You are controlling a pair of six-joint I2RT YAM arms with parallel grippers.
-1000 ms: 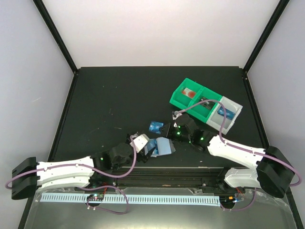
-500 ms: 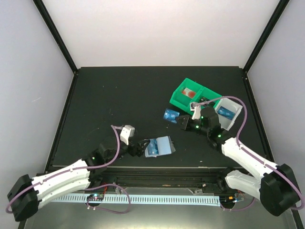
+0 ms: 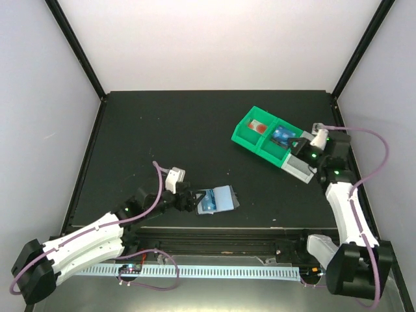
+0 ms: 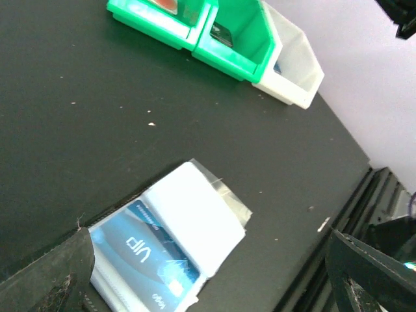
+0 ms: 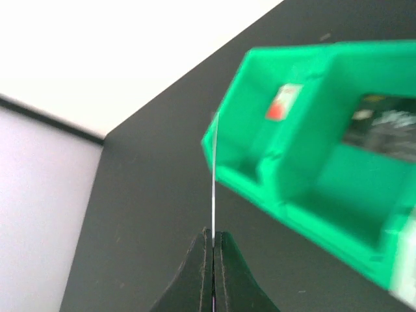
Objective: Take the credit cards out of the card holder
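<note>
The pale blue-grey card holder (image 3: 223, 197) lies flat on the black table near the front edge, with one blue credit card (image 3: 207, 201) showing in its left panel. In the left wrist view that card (image 4: 138, 250) reads "VIP" inside the holder (image 4: 195, 218). My left gripper (image 3: 189, 200) is open at the holder's left edge, and its fingers (image 4: 62, 276) hover above the holder without touching it. My right gripper (image 3: 296, 144) is shut on another blue credit card (image 3: 282, 136), held above the tray. The right wrist view shows this card (image 5: 214, 169) edge-on between the closed tips (image 5: 213, 235).
A green-and-grey compartment tray (image 3: 245, 136) stands at the back right, its pale end bin (image 3: 298, 168) nearest the right arm. A red-and-white item (image 5: 281, 104) lies in one green compartment and a dark item (image 5: 383, 127) in another. Black frame posts line the table's sides.
My right arm has carried a blue card from beside the holder rightward and up to above the tray. The left gripper has drawn back a little and stays open at the holder.
</note>
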